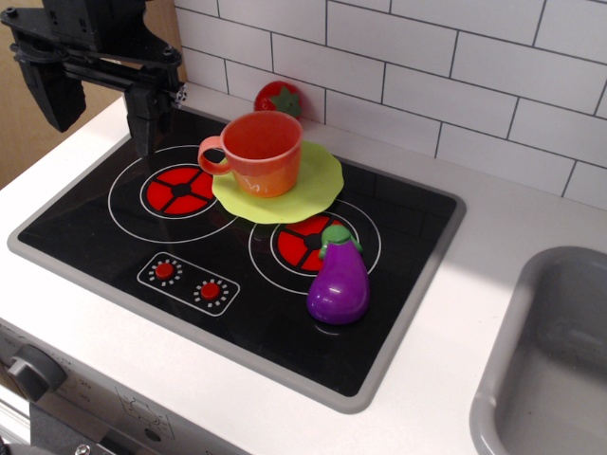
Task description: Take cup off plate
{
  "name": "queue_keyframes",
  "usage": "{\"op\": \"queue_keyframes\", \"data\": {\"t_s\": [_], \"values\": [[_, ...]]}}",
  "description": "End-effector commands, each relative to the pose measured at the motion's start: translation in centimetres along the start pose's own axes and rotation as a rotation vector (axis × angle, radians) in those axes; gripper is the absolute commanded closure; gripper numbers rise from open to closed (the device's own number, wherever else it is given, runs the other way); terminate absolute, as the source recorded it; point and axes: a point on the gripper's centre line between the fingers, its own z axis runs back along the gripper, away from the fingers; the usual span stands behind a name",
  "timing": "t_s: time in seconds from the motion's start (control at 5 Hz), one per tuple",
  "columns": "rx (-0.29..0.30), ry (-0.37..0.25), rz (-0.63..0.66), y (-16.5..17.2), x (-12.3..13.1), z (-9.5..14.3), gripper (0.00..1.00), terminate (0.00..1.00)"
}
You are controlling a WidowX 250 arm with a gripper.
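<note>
**On the plate: cup upright, gripper apart from it**

Atop the lime-green plate (318, 185) stands the orange-red cup (263, 154), upright, mouth open to the top, its loop handle turned away from the plate's middle toward the far-side burner (177, 191). The plate lies on the black stovetop (237, 313), overlapping the edge of a second burner (302, 244). Just beyond that burner from the plate, a purple eggplant (339, 285) lies on its side. Behind the plate, against the tiled wall (455, 76), sits a small red tomato (279, 98). Off the cup's handle side hangs the black gripper (100, 100), its two fingers spread well apart, holding nothing and touching nothing, clear of cup and plate.
</note>
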Motion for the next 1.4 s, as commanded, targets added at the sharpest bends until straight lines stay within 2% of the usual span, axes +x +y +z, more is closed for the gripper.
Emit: {"op": "queue_keyframes", "data": {"t_s": [0.0, 0.2, 0.4, 0.6, 0.8, 1.0, 1.2], "values": [[0.000, 0.000, 0.000, 0.0, 0.0, 0.0, 0.00, 0.00], [-0.040, 0.030, -0.251, 1.3, 1.4, -0.9, 0.00, 0.00], [-0.056, 0.008, -0.500, 1.3, 2.2, -1.2, 0.00, 0.00], [-0.028, -0.046, -0.749, 0.6, 3.7, -2.4, 0.00, 0.00], [-0.073, -0.069, -0.923, -0.5, 5.0, -3.4, 0.00, 0.00], [-0.095, -0.095, -0.942, -1.4, 5.7, -4.2, 0.00, 0.00], [-0.122, -0.092, -0.954, -2.3, 5.9, -5.0, 0.00, 0.00]]}}
